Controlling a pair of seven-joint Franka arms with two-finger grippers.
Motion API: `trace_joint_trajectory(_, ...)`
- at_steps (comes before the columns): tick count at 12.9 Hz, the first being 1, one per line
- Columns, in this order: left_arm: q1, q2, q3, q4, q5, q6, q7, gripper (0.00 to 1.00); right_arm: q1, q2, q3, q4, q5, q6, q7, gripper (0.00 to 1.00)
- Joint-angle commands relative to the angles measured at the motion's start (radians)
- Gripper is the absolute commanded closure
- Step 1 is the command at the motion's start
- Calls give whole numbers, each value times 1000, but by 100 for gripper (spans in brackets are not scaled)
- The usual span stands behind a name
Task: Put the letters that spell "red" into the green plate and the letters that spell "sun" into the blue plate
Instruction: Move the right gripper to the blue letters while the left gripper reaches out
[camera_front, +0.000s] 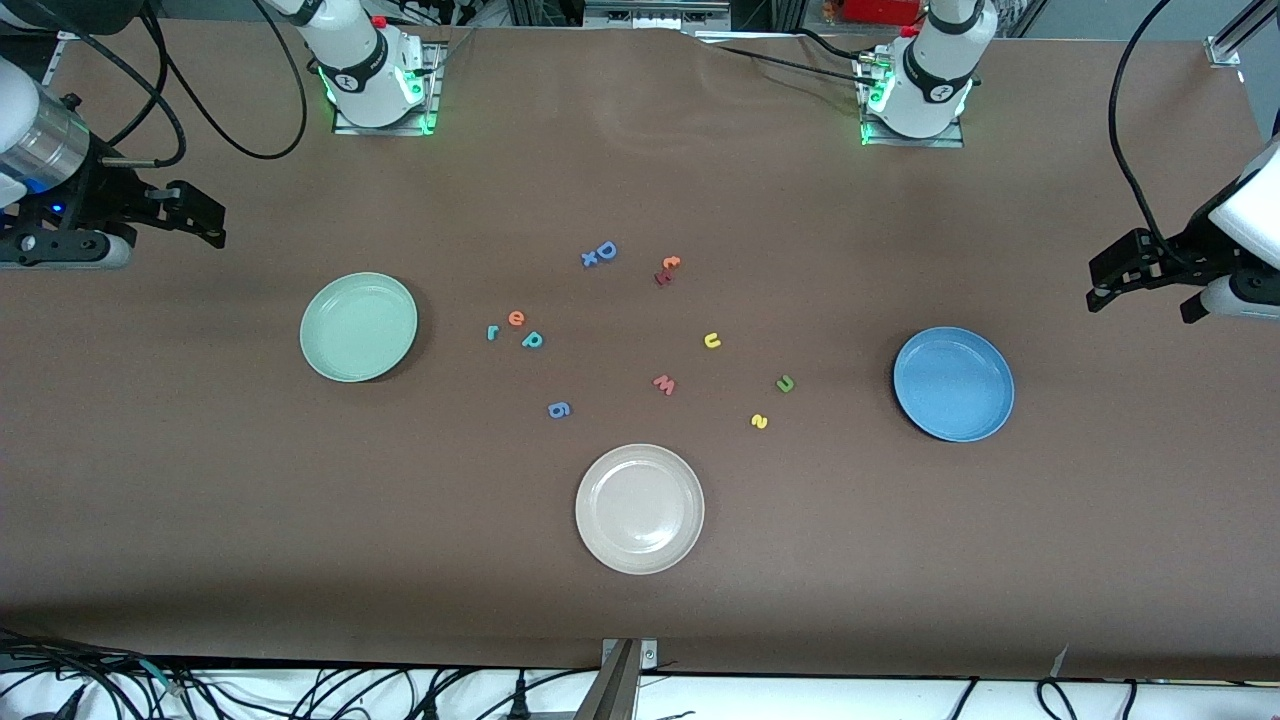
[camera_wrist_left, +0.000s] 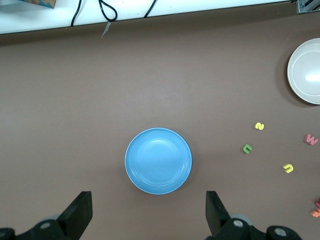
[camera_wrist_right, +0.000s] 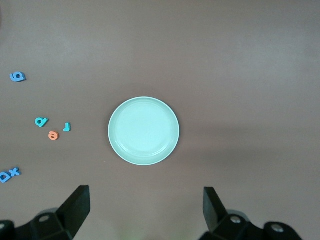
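The teal "r" (camera_front: 492, 333), orange "e" (camera_front: 516, 318) and teal "d" (camera_front: 533, 340) lie clustered on the table beside the green plate (camera_front: 330, 355). The yellow "u" (camera_front: 712, 341), dark green "n" (camera_front: 786, 383) and yellow "s" (camera_front: 759, 421) lie scattered toward the blue plate (camera_front: 925, 410). Both plates are empty, so sorting has not begun. The right gripper (camera_front: 205, 218) and left gripper (camera_front: 1120, 280) hang spread wide and empty over the table ends. Next, one must descend squarely over a tiny letter.

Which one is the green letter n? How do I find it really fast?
Start at the blue plate toward the left arm's end of the table. The closest letter beside it, toward the table's middle, is the dark green n. Its nearest neighbours, the u and the s, are both yellow, so it is the only dark green one.
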Motion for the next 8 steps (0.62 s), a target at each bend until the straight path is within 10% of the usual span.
trace_joint_trajectory(1,7,-3,-7,12,-19,-31,-4,0,16,30,-1,5,-12,-9,21,0)
trace_joint_trajectory(8,30,-49,-47,-32,-20,-56,-5,0,42,203,0,-32,59,45,24,0)
